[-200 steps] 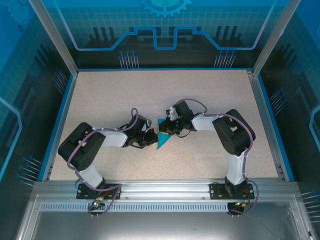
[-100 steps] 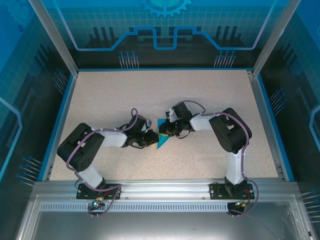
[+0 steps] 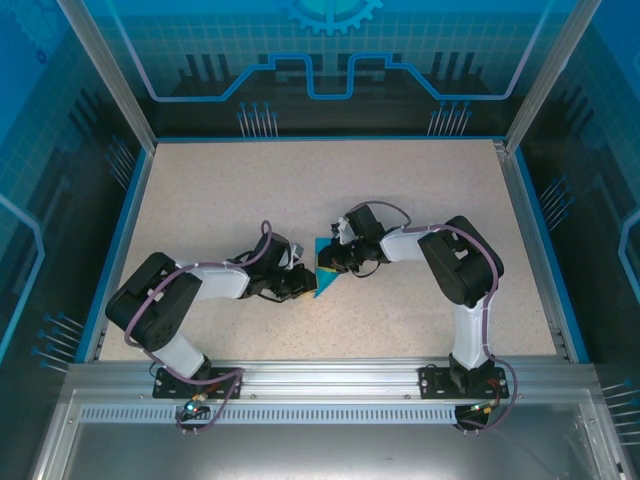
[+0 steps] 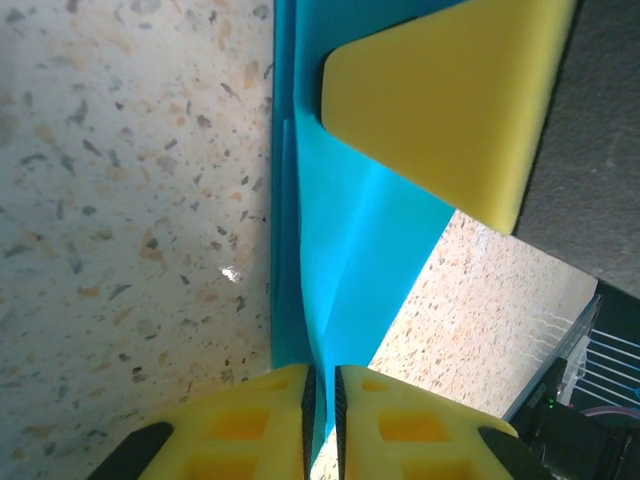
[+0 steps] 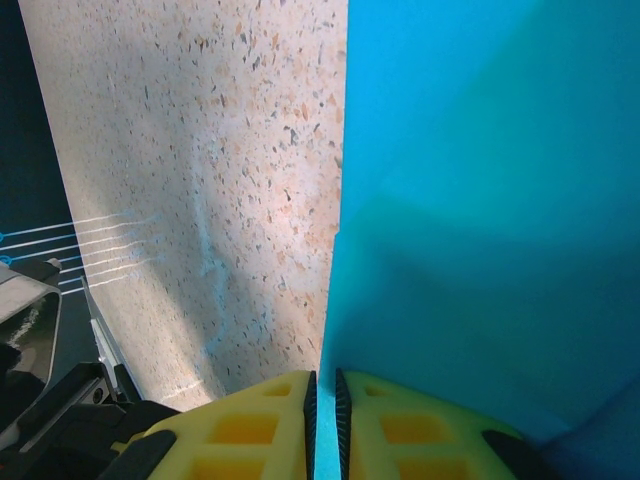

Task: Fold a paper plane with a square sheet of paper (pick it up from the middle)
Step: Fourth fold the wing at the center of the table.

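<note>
Left gripper (image 4: 320,372) and right gripper (image 5: 325,376) are both slightly open at the paper (image 4: 345,250) midway across the tabletop (image 3: 420,190); tension it evenly so creases run straight

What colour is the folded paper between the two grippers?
Plain teal-blue, no pattern; the paper shows best in the right wrist view.

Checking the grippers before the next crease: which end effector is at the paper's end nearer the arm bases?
The left end effector: it is slightly open at the teal paper's near end, while the right end effector is slightly open about midway along the paper.
</note>
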